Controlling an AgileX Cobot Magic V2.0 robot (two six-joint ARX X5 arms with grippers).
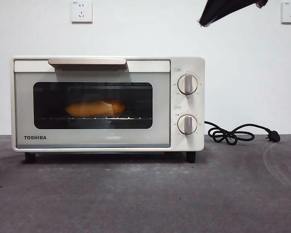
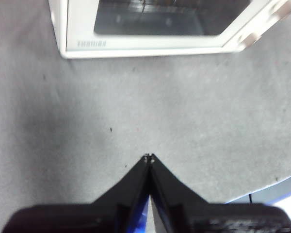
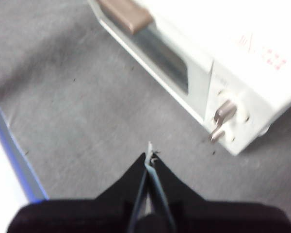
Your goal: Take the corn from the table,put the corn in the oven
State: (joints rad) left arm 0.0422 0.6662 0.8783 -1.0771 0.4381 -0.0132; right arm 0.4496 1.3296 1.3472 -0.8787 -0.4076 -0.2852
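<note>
The corn (image 1: 94, 108) lies on the rack inside the oven (image 1: 106, 104), seen through the dark window of its closed door. My left gripper (image 2: 148, 157) hovers shut and empty over the table (image 2: 136, 111) in front of the oven (image 2: 155, 43). My right gripper (image 3: 149, 156) is shut and empty too, above the table near the oven's knob side (image 3: 223, 116). In the front view only one black arm tip (image 1: 223, 9) shows at the top right. Neither wrist view shows the corn.
A black power cord with plug (image 1: 240, 133) lies coiled on the table to the right of the oven. The table's edge (image 3: 14, 150) runs close beside the right gripper. Wall sockets (image 1: 81, 10) sit on the white wall behind.
</note>
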